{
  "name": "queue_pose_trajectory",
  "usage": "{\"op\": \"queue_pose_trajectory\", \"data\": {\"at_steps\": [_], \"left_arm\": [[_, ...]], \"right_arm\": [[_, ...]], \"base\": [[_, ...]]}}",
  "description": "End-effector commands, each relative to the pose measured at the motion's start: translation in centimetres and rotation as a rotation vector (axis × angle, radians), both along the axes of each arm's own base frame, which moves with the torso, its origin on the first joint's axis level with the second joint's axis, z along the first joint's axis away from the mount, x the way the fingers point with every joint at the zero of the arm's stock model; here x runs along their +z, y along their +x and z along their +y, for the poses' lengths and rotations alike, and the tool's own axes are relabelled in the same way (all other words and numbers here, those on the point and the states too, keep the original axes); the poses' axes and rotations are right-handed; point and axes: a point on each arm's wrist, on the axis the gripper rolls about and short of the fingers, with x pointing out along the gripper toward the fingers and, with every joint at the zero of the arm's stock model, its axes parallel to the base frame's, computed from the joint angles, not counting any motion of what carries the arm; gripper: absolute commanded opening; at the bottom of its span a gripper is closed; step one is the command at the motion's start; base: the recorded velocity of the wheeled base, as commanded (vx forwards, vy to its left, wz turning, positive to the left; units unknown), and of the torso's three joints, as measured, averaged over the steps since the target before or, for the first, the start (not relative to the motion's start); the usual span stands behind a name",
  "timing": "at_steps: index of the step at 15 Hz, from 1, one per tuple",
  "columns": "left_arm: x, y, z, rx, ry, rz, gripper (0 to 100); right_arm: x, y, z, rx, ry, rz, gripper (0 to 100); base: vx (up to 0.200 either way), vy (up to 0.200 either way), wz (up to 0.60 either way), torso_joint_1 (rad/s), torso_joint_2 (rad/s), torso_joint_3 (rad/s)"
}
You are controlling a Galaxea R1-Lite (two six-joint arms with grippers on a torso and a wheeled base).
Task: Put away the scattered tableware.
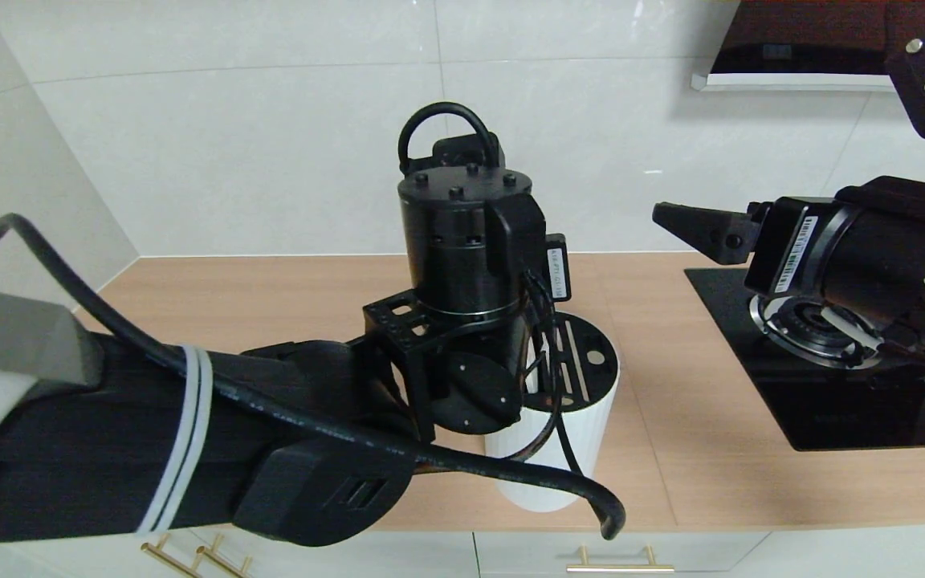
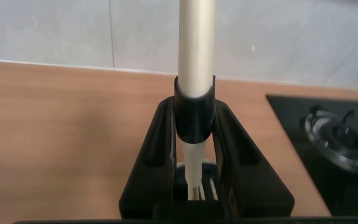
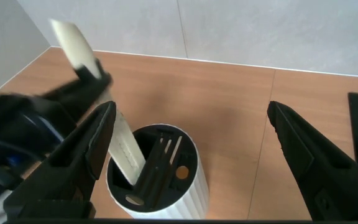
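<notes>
A knife (image 3: 127, 154) with a cream handle (image 2: 196, 43) and pale blade stands tilted, its tip in a slot of the white knife holder (image 3: 160, 196). My left gripper (image 2: 194, 118) is shut on the knife just below the handle, directly over the holder's black slotted top (image 1: 584, 361). The left wrist hides the knife in the head view. My right gripper (image 3: 190, 107) is open and holds nothing. It hovers above and to the right of the holder (image 1: 547, 474), with its fingers (image 1: 695, 229) pointing left.
The holder stands near the front edge of a wooden counter (image 1: 270, 297). A black gas hob (image 1: 832, 401) with a burner (image 2: 337, 137) lies to the right. A white tiled wall runs behind. Drawer fronts with gold handles (image 1: 619, 562) sit below.
</notes>
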Motion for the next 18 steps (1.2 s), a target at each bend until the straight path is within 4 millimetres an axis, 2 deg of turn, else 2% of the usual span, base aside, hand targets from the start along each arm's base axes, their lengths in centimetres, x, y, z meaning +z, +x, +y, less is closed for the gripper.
{"op": "queue_pose_trajectory", "data": {"at_steps": [1,10,16,17,18], "left_arm": [[-1.3,0.4,-0.6,0.000,0.022,0.017,0],[-4.5,0.5,-1.9,-0.013,0.094,0.070,0],[-5.2,0.6,-2.1,-0.012,0.109,0.081,0],[-5.2,0.6,-2.1,-0.012,0.109,0.081,100],[-5.2,0.6,-2.1,-0.012,0.110,0.082,100]], "right_arm": [[0.0,0.0,0.0,0.001,-0.001,0.001,100],[-0.3,0.0,0.0,0.001,-0.006,0.007,100],[-0.5,0.2,0.2,0.001,-0.012,0.012,100],[-0.5,0.2,0.2,0.001,-0.014,0.013,100],[-0.5,0.1,0.2,0.002,-0.013,0.012,100]], "base": [[0.000,0.000,0.00,0.000,0.00,0.000],[0.000,0.000,0.00,0.000,0.00,0.000],[0.000,0.000,0.00,0.000,0.00,0.000],[0.000,0.000,0.00,0.000,0.00,0.000],[0.000,0.000,0.00,0.000,0.00,0.000]]}}
